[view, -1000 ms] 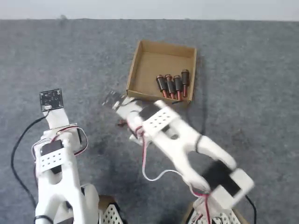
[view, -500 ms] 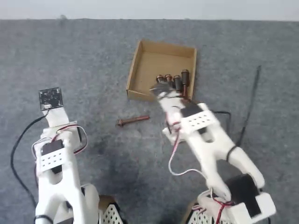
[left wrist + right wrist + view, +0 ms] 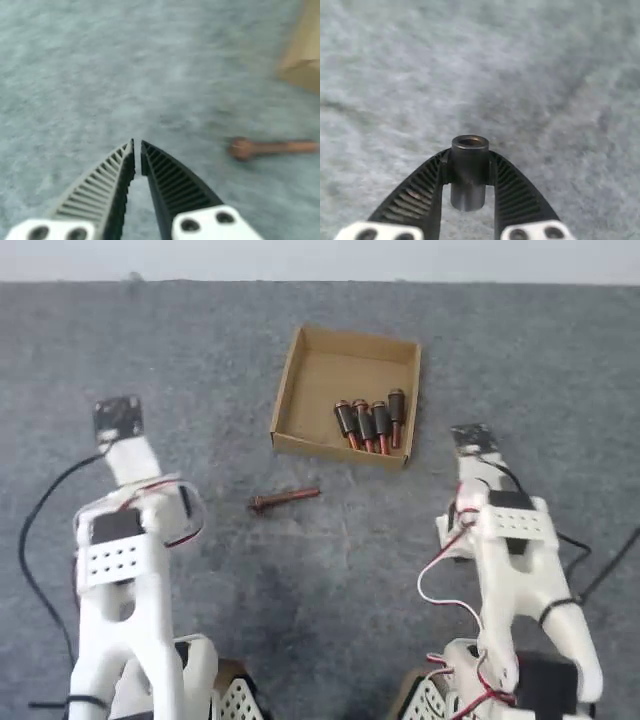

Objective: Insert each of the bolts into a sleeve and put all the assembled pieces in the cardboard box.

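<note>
High view. Cardboard box (image 3: 288, 390) sits on the grey felt table (image 3: 560, 360), toward the far side, between my two arms. Four assembled pieces (image 3: 370, 424) lie side by side inside it, in the part nearest my right arm (image 3: 512, 540). One bare bolt (image 3: 285, 499) lies flat on the felt just in front of the box's near wall, apart from it, head pointing toward my left arm (image 3: 118, 550). Both arms stand well back from the box, one on each side. I cannot make out either set of jaws from this angle.

Left wrist view. Left gripper (image 3: 137, 145): jaws drawn together with only a thin slit between them, nothing held. Felt lies beneath the tips. The bolt (image 3: 272, 148) lies off to one side, well apart from my fingertips (image 3: 125, 160). A corner of the box (image 3: 306, 55) shows beyond it.

Right wrist view. Right gripper (image 3: 469, 156): jaws clamped on a dark sleeve (image 3: 468, 186). The sleeve is upright between the ribbed pads (image 3: 427, 187), gripped near the tips, its open bore facing up. It is held above bare felt.
</note>
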